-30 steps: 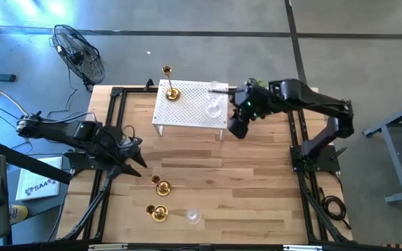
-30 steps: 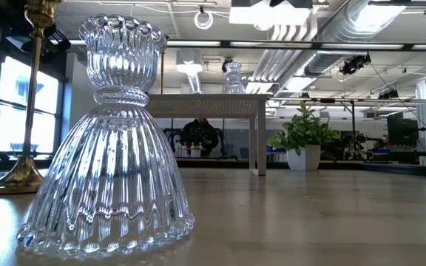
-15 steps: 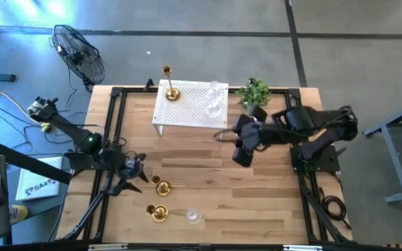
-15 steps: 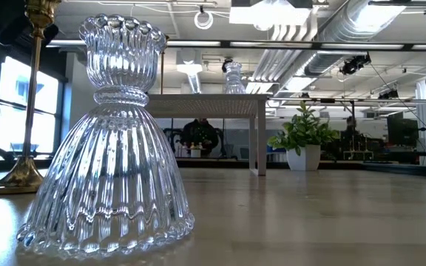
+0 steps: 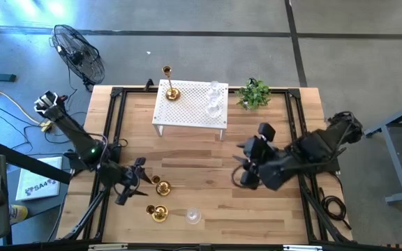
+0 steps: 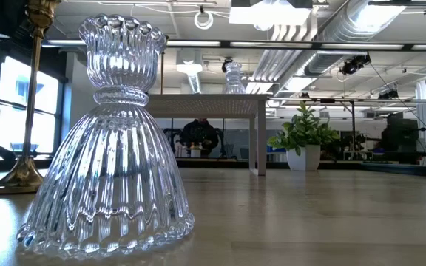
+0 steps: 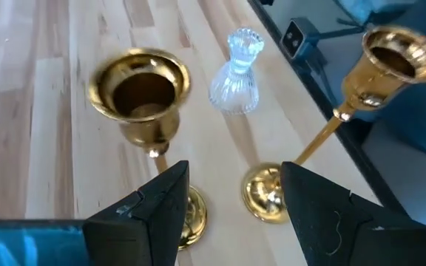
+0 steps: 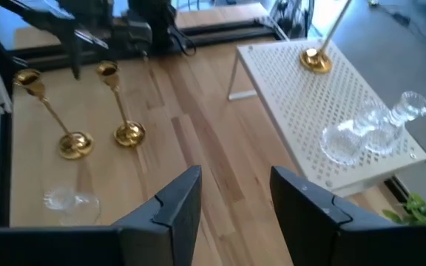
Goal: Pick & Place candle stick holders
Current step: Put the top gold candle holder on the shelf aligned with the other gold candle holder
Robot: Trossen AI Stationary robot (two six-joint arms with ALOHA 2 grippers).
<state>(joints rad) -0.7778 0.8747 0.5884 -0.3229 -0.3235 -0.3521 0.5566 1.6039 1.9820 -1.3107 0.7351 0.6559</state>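
Left gripper (image 5: 132,180): fingers part open, holding nothing, low over the front-left part of the table (image 5: 208,202), just beside the nearer brass holder (image 5: 162,187).
Left wrist view: that holder's cup (image 7: 139,85) stands just past the fingertips; the second brass holder (image 7: 379,70) is off to one side, and the front glass holder (image 7: 237,70) stands beyond both.
Right gripper (image 5: 246,171): fingers parted, empty, over bare wood right of the table's middle.
White rack (image 5: 190,120): a perforated raised platform at the table's back; on it stand a tall brass holder (image 5: 170,90) at its left end and two clear glass holders (image 5: 215,99) close together near its right end.
Front group: two brass holders and one glass holder (image 5: 192,216) near the front edge, the glass one to the right of the second brass one (image 5: 159,213).
Around: a potted plant (image 5: 255,94) on the table's back right, a fan (image 5: 79,52) on the floor beyond the left corner.
Low view only: the front glass holder (image 6: 117,140) fills the foreground, ribbed and upright; a brass base (image 6: 13,177) sits behind it, and the rack (image 6: 205,105) and plant (image 6: 302,137) are farther back. Neither gripper shows there.
Right wrist view: looks across the table to the rack (image 8: 324,111), the front group, and the left arm (image 8: 87,26).
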